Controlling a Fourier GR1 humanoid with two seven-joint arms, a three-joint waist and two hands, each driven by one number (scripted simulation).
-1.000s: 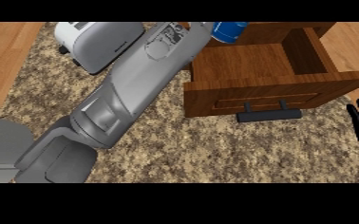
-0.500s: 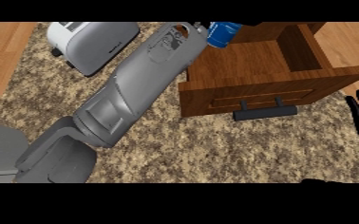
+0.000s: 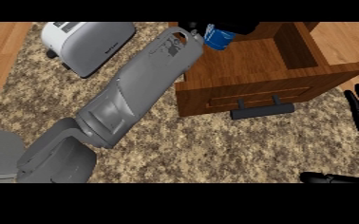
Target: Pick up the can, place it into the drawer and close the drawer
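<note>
A speckled stone counter (image 3: 210,152) fills most of the frame, with strips of wooden floor at the upper left and upper right corners. The left hand (image 3: 193,27) is at the top centre, at the end of the long grey forearm that crosses the frame from the lower left. Only a small black part of this hand shows below the top edge, and it seems to be curled round the blue can (image 3: 219,36), which sits just at its right, over the back part of the open wooden drawer (image 3: 259,88). Whether the can is already resting on the drawer floor or is a little above it, I cannot tell.

I judge that the placing step is in hand: the can is above the inside of the drawer. The next move calls for lowering it fully inside, opening the fingers, and taking the arm out before the drawer is pushed by its dark handle (image 3: 263,110).

The right hand (image 3: 353,102) shows only as dark fingers at the right edge, and I cannot tell its state. A grey toaster (image 3: 88,45) stands at the upper left, well apart from the drawer. The top of the can is cut off.
</note>
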